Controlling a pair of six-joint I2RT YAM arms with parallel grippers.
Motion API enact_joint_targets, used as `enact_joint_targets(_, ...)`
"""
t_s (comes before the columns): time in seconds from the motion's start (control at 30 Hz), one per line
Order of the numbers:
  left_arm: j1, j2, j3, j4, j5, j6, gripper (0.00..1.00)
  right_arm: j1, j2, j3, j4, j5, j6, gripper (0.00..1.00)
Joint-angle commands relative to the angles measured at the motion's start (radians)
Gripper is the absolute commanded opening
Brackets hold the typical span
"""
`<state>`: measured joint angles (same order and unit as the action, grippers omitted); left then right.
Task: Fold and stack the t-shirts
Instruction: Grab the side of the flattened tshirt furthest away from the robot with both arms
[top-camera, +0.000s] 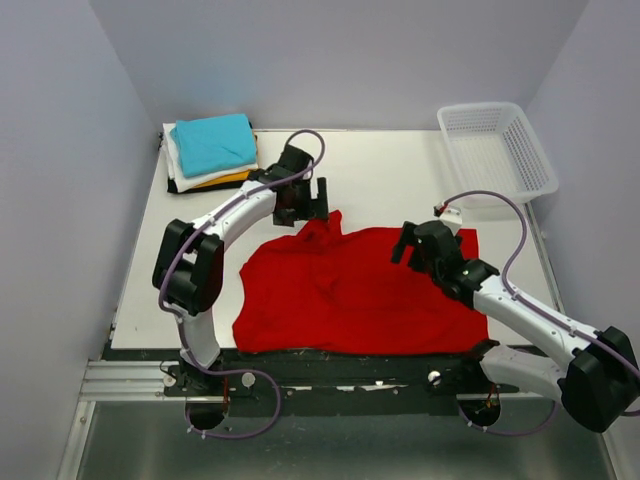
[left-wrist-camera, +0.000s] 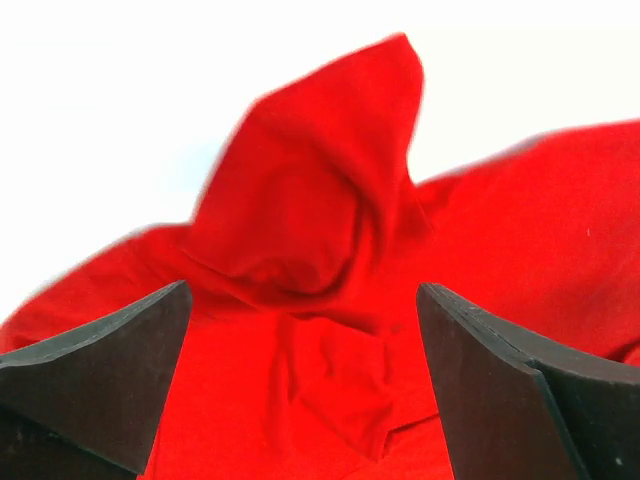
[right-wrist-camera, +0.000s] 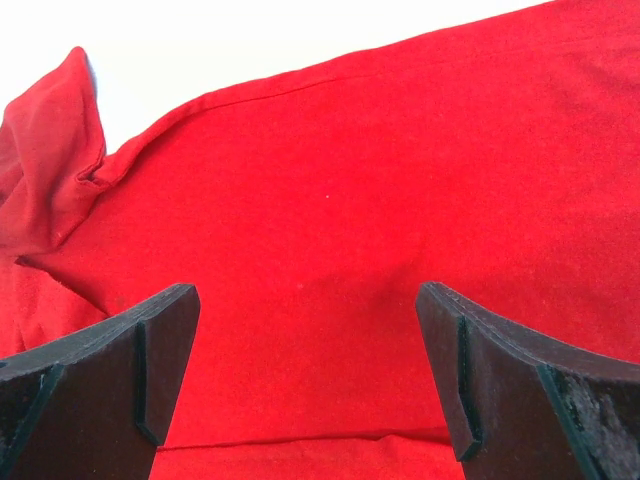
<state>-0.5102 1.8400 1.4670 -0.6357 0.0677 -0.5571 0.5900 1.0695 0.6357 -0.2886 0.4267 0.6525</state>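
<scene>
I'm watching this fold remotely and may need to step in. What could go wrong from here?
1. The red shirt stands bunched in a peak below the open left gripper; folding over it would likely leave a lumpy fold.
2. The left arm works close to the folded stack and might nudge it.

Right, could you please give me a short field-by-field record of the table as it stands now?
red t-shirt: spread on the table, mostly flat, far-left part bunched up into a peak
folded stack: far-left corner, teal t-shirt on top, white, orange and black layers beneath
basket: white plastic lattice, far-right corner
left hand: open, over the bunched peak, holding nothing
right hand: open, over the shirt's flat right part, holding nothing
</scene>
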Motion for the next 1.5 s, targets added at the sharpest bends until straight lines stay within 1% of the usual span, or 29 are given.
enact_joint_targets(0.0,0.117,0.088,0.020,0.031,0.114,-0.113,0.99,0.003,0.019,0.034,0.003,0.026,-0.017,1.00)
enact_joint_targets(0.13,0.134,0.160,0.068,0.023,0.128,-0.132,0.98,0.002,0.027,0.038,0.002,0.019,-0.016,1.00)
enact_joint_targets(0.2,0.137,0.185,0.077,0.034,0.145,-0.150,0.94,0.003,0.030,0.038,0.003,0.015,-0.014,1.00)
enact_joint_targets(0.3,0.144,0.216,0.088,0.020,0.129,-0.185,0.82,0.003,0.033,0.037,-0.003,0.009,-0.011,1.00)
enact_joint_targets(0.47,0.147,0.233,0.065,0.025,0.154,-0.214,0.55,0.004,0.026,0.033,-0.009,0.014,-0.008,1.00)
enact_joint_targets(0.63,0.147,0.182,-0.003,0.039,0.156,-0.223,0.48,0.004,0.030,0.035,-0.002,0.011,-0.008,1.00)
enact_joint_targets(0.77,0.146,0.157,-0.055,0.071,0.211,-0.226,0.48,0.003,0.039,0.034,0.010,0.004,-0.009,1.00)
enact_joint_targets(0.9,0.142,0.140,-0.079,0.094,0.227,-0.220,0.47,0.004,0.050,0.035,0.016,-0.001,-0.011,1.00)
enact_joint_targets(1.0,0.141,0.156,-0.070,0.117,0.278,-0.219,0.32,0.003,0.053,0.036,0.024,-0.003,-0.013,1.00)
enact_joint_targets(1.07,0.138,0.165,-0.064,0.140,0.315,-0.220,0.14,0.004,0.055,0.035,0.025,-0.004,-0.013,1.00)
enact_joint_targets(1.1,0.136,0.169,-0.057,0.142,0.323,-0.220,0.01,0.003,0.055,0.035,0.025,-0.001,-0.014,1.00)
enact_joint_targets(1.17,0.136,0.165,-0.048,0.149,0.329,-0.212,0.00,0.003,0.054,0.034,0.026,0.000,-0.016,1.00)
enact_joint_targets(1.27,0.136,0.135,-0.034,0.150,0.297,-0.188,0.00,0.003,0.053,0.033,0.025,0.007,-0.018,1.00)
enact_joint_targets(1.47,0.135,0.043,-0.015,0.179,0.257,-0.091,0.00,0.003,0.052,0.040,0.008,0.042,-0.019,1.00)
